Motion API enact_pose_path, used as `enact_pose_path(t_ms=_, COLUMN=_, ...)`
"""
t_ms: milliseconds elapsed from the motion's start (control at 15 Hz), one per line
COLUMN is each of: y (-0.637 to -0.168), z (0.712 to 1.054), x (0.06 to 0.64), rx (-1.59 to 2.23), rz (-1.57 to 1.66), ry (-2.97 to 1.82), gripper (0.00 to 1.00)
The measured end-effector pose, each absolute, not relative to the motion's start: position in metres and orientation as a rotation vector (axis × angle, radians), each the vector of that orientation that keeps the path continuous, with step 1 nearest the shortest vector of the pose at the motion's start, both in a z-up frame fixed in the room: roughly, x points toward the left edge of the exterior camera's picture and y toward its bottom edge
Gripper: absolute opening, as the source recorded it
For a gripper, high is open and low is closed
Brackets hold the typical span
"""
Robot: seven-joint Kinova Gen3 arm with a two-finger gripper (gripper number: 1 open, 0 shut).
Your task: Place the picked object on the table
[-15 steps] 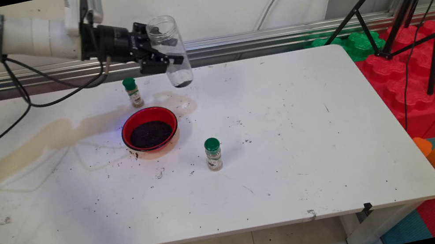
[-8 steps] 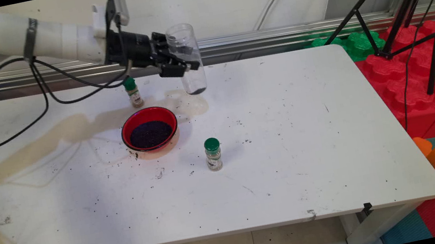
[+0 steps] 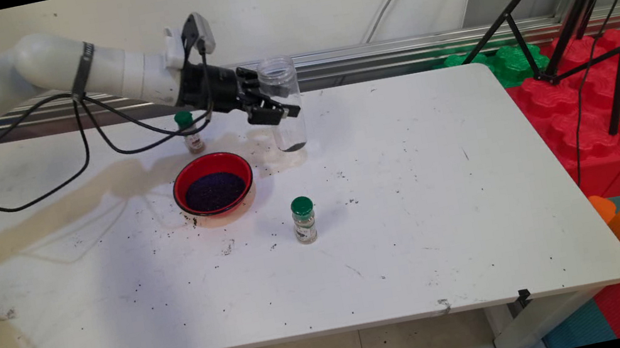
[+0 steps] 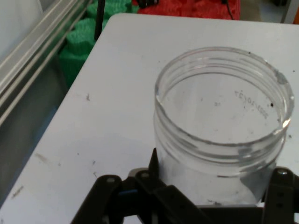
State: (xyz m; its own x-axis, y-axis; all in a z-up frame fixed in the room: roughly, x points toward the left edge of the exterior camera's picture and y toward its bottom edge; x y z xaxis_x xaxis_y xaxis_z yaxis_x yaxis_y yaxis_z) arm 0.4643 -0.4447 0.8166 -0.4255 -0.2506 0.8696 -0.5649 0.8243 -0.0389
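Gripper fingers clamped on clear plastic jar, upright, open threaded mouth, lidless, nearly empty, dark residue at the bottom. Jar at bench rear, right of red bowl holding dark grains. Green-capped spice bottle nearer front.

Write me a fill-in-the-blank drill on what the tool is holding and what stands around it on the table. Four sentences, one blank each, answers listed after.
1. The tool is shut on a clear plastic ____, which has no lid.
2. The bowl of dark grains is ____ on the outside.
3. Both spice bottles, the far one and the near one, have ____ caps.
4. The near spice bottle stands to the ____ of the bowl in the main view.

Missing words: jar; red; green; right
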Motion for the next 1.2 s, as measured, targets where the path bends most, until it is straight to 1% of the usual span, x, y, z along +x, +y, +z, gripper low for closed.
enact_pose_path(t_ms=333, y=-0.455, z=0.8, x=0.456, rx=0.641, rz=0.381, ry=-2.031, gripper=0.0)
enact_pose_path(t_ms=1200, y=-0.466, z=0.779, x=0.447, rx=0.674, rz=0.36, ry=-2.054, gripper=0.0)
